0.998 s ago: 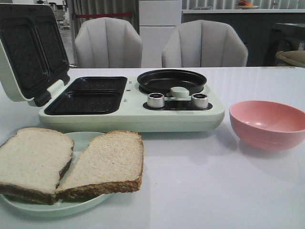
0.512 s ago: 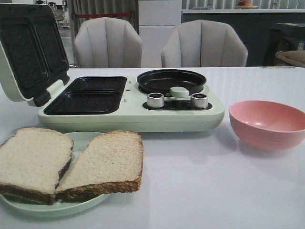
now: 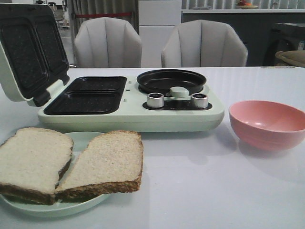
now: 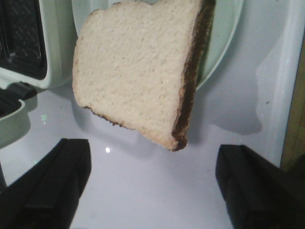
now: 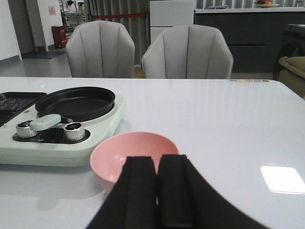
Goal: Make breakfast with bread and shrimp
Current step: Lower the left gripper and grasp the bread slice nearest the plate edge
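At the near left of the white, glossy desk (image 3: 228, 191) sits one pale green round plate (image 3: 83, 140) carrying two slices of bread (image 3: 105, 164), both square, porous and pale with dark brown crusts; the left slice overlaps the right one's edge, and both overhang the plate's rim; from the left wrist view one slice (image 4: 138, 71) fills the frame above the left claw (image 4: 151, 183), whose two black fingers (image 4: 52, 181) stand wide apart, released and holding nothing. Beyond the plate stands one pale green breakfast maker (image 3: 138, 112); its lid (image 3: 28, 50) is raised at the far left, showing two dark, dimpled rectangular plates, with two matching wells (image 3: 88, 95) in the base; to their right lies one round black pan (image 3: 171, 80), and in front of it two silver knobs (image 3: 156, 100) flank a green handle. At the right rests one smooth pink bowl (image 3: 267, 121); no shrimp can be made out in it. Near the bowl, the right claw (image 5: 157, 191) has its black fingers pressed together, clenched on nothing. Two grey padded chairs (image 3: 108, 43) stand behind the desk; no writing is legible.
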